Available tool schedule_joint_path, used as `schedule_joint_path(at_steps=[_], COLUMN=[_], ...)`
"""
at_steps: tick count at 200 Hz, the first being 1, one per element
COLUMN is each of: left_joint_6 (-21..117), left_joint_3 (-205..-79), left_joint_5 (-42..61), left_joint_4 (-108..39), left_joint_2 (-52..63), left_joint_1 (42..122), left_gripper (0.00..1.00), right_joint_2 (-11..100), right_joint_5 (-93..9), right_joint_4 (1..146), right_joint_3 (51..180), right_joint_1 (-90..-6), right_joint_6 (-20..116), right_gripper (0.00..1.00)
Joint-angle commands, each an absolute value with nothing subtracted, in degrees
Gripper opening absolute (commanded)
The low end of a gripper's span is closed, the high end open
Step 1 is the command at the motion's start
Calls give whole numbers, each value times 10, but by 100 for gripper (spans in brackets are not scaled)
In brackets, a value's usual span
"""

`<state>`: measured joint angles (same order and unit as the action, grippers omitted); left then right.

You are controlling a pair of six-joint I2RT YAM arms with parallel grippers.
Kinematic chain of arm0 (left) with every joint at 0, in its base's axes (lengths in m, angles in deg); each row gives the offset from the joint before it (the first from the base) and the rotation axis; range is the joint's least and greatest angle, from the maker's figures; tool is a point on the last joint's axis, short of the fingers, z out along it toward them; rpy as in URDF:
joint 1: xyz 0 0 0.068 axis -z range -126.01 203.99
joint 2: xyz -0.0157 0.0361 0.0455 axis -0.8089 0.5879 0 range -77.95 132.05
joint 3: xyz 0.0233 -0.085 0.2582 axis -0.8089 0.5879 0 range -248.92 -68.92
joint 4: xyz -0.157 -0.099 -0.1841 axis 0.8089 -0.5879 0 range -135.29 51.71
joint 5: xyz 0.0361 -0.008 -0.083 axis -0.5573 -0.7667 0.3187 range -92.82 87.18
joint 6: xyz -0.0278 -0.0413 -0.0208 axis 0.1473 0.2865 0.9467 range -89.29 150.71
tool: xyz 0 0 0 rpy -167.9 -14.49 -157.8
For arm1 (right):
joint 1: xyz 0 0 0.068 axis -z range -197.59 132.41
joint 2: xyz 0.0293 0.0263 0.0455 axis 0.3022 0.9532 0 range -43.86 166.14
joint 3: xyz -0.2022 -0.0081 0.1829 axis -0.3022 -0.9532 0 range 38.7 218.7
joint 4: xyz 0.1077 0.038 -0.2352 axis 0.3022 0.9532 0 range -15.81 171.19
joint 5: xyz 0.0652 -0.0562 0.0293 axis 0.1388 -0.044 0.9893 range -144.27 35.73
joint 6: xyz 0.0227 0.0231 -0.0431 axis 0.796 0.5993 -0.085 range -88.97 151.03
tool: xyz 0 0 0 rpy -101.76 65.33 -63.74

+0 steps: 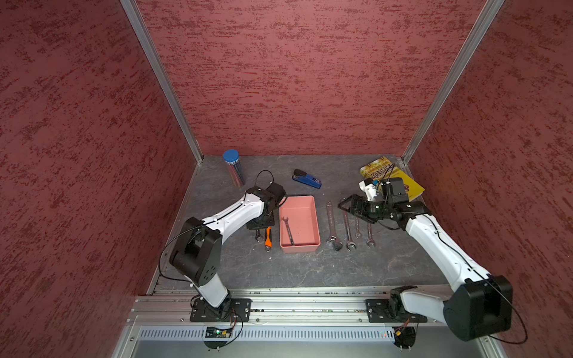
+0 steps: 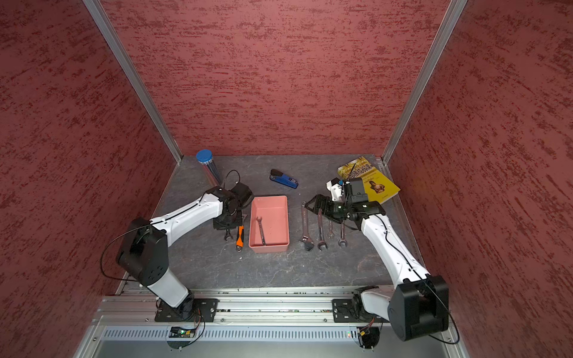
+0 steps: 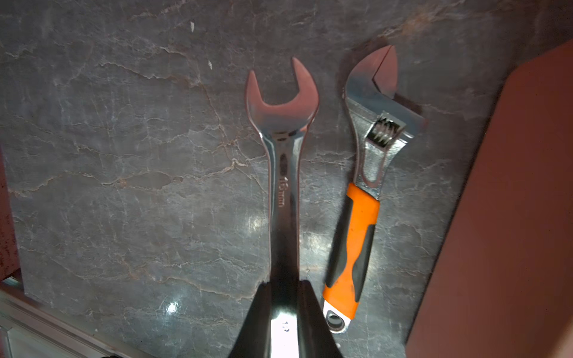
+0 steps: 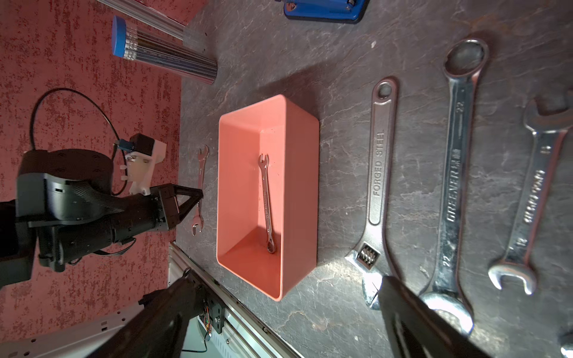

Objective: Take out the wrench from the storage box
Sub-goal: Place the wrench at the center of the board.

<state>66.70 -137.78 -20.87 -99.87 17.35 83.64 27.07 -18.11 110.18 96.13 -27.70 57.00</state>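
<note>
Wrench [image 1: 287,231] for this job: a small, slim combination spanner lying flat on the floor of the storage box [image 1: 299,248]. It sits nearer the box's left wall, with its ring end toward the wall closest to the arm bases. It looks like stiff, polished steel, so probably light but slippery, with little edge to get under. I would pinch it across the shank at mid-length, where it should hang level and the fingers stay clear of the walls.

Just left of the box, the left gripper [image 3: 284,283] is clamped on the shank of another open-ended wrench [image 3: 283,173]. An orange-handled adjustable wrench [image 3: 356,241] lies between that one and the box. Right of the box, the right gripper [image 1: 344,205] hangs spread wide and empty over a row of larger wrenches [image 4: 455,173].

Both top views hide the left fingers under their own wrist. The clamped wrench is held clear of the tabletop [image 3: 124,186]. The markings on the spanner in the box are too small to read.
</note>
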Motion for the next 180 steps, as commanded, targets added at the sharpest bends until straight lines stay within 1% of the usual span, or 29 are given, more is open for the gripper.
schedule_joint_path(at_steps=[1, 55, 74, 96, 124, 146, 165, 180], left_joint_6=[633, 607, 602, 604, 602, 616, 630, 641], left_joint_3=[-1357, -1307, -1300, -1300, -1310, -1310, -1295, -1274], left_joint_5=[-205, -175, -164, -168, -153, -154, -145, -132], left_joint_4=[-935, -862, -844, -840, -845, -852, -847, -821], left_joint_2=[177, 216, 232, 237, 236, 222, 217, 207], left_joint_1=[825, 802, 799, 798, 797, 798, 787, 779], left_gripper=[4, 5, 8, 9, 18, 19, 28, 30], right_joint_2=[258, 257, 259, 260, 263, 268, 271, 275], right_joint_5=[-198, -210, -211, -217, -216, -214, -215, -212], right_joint_4=[1112, 1126, 1128, 1135, 1131, 1130, 1129, 1129], right_joint_3=[983, 991, 995, 1000, 998, 1001, 1002, 1004], right_joint_1=[-273, -273, -273, -273, -273, -273, -273, -273], right_joint_6=[571, 574, 576, 573, 575, 574, 574, 572], right_gripper=[98, 98, 98, 98, 98, 98, 98, 98])
